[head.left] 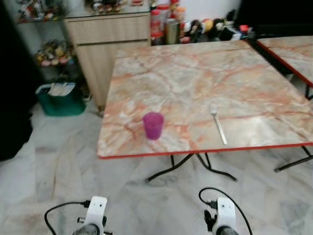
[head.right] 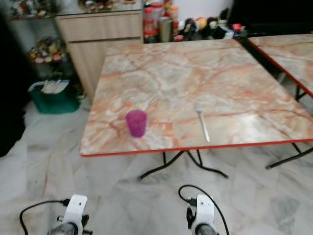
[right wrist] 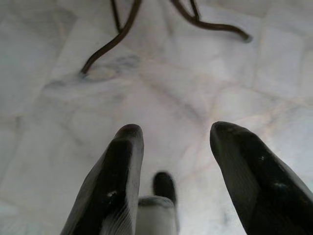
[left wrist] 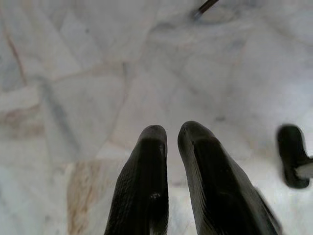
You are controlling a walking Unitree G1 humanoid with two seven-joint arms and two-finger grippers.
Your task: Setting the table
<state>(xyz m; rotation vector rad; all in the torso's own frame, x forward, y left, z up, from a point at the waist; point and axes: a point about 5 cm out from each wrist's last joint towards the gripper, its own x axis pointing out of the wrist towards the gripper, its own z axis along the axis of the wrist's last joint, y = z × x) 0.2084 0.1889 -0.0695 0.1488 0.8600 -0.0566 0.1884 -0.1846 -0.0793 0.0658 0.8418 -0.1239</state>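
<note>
A pale grey marble-tiled floor (head.left: 58, 161) is seen stretching ahead, and bare floor is left between the camera and the near edge of a large square table with a pink-and-cream marble-patterned top and a thin red rim (head.left: 195, 73). The table is carried on black bent-tube legs (head.left: 190, 166) that are splayed out under its near edge. A second table of the same pattern (head.left: 293, 54) is set to the right, parted from the first by a narrow dark gap. A light wooden cabinet (head.left: 105, 39) is placed just beside the table's far left corner, and a green plastic bin holding papers (head.left: 58, 100) is set on the floor to the cabinet's left. Jars and bottles (head.left: 168, 24) are lined up beyond the far edge.

A small purple plastic cup (head.left: 153, 125) is stood upright near the front edge, left of centre. A silver metal fork (head.left: 218, 123) is laid flat to its right, well apart from it, with the tines pointed away and the handle end close to the red rim.

Both arms are held low over the floor. The left gripper (left wrist: 171, 134) is seen with its fingers nearly together, nothing between them. The right gripper (right wrist: 176, 137) is seen with its fingers spread wide apart, nothing held
</note>
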